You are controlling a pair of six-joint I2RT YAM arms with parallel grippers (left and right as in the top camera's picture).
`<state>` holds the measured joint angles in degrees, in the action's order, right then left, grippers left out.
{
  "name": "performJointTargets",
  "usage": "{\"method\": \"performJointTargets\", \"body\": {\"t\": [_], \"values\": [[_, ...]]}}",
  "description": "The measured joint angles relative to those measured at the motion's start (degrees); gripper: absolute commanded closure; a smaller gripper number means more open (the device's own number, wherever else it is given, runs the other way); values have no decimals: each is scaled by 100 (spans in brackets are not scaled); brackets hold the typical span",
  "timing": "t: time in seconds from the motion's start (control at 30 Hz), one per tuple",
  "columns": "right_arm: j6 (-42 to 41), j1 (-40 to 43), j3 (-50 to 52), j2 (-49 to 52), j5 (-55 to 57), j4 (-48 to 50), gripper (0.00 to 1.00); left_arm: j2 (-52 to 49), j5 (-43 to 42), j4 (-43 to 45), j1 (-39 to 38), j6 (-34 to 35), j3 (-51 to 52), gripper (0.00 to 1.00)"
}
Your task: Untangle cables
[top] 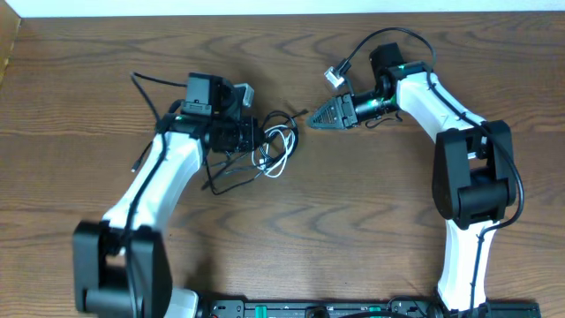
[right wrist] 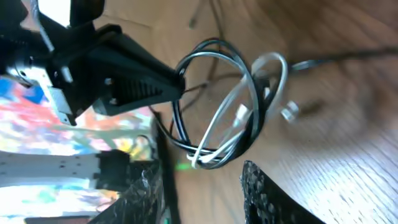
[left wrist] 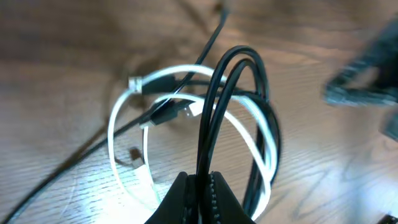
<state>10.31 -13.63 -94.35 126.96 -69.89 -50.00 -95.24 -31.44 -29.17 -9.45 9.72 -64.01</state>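
Note:
The cables hang in a tangle above mid-table. Thin black cords (top: pixel 231 172) loop around a shorter white cable (top: pixel 281 152). My left gripper (top: pixel 256 134) is shut on a doubled black cable, which rises as a loop (left wrist: pixel 239 59) from between its jaws (left wrist: pixel 199 177). The white cable (left wrist: pixel 124 106) coils in the air behind that loop. My right gripper (top: pixel 311 117) points left, just right of the tangle. It is open (right wrist: pixel 199 180) with nothing between its fingers. In the right wrist view, the black loop (right wrist: pixel 214 46) and the white strand (right wrist: pixel 273 62) hang off the left gripper's fingers (right wrist: pixel 143 84).
A small wrist camera (top: pixel 334 77) sits at the end of the thicker wire by the right arm. The wooden table (top: pixel 371 221) runs to a back edge at the top and a left edge (top: pixel 9 44). Both arm bases stand at the near side.

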Motion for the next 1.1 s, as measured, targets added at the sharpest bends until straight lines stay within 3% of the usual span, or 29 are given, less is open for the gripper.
{"method": "performJointTargets", "body": {"t": [0.3, 0.77, 1.1], "values": [[17, -481, 0, 0, 1471, -57, 64, -1082, -4, 157, -142, 398, 20, 92], [-144, -1419, 0, 0, 4905, 313, 63, -1117, -17, 527, -153, 664, 48, 93], [-647, -1803, 0, 0, 6371, 470, 65, -1117, -17, 544, -238, 682, 48, 93]]}}
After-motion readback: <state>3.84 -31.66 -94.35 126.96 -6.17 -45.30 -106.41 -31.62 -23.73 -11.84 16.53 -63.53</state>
